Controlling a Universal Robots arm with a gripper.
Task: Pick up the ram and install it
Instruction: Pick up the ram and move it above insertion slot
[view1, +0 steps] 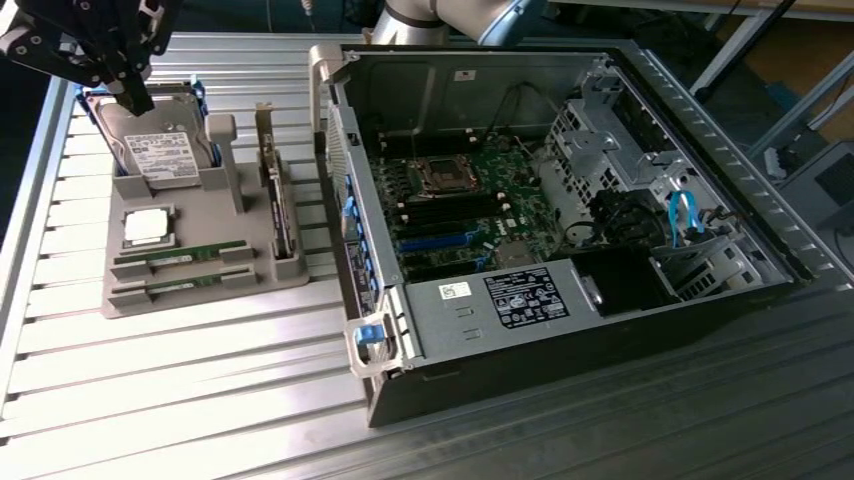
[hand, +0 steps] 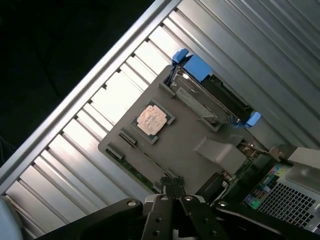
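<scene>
The hand (hand: 172, 182) is closed, its two thin black fingers (hand: 169, 186) pressed flat together with nothing between them. It touches nothing. In the exterior view it hangs above the far end of a grey holder tray (view1: 200, 215), its tip pointing down over the hard drive (view1: 163, 150). The hand's black, angular body tilts towards the exterior view's left. The arm's (view1: 447, 15) smooth silver tube shows beyond the computer case (view1: 574, 330).

The ram (view1: 187, 253) stands on its long edge in a slot at the near end of the tray: a long, thin green stick held by grey clips at both ends. A second stick (view1: 187, 279) like it lies just beside it, in the next slot. Neither is near the hand. A square silver processor (view1: 147, 228) sits between the sticks and the hard drive, which is a boxy metal block with a white label and blue plastic brackets.

The tray is matte moulded plastic. It rests on a bench (view1: 174, 400) of ribbed aluminium slats. The case is open, showing a green board with empty black and blue slots.
</scene>
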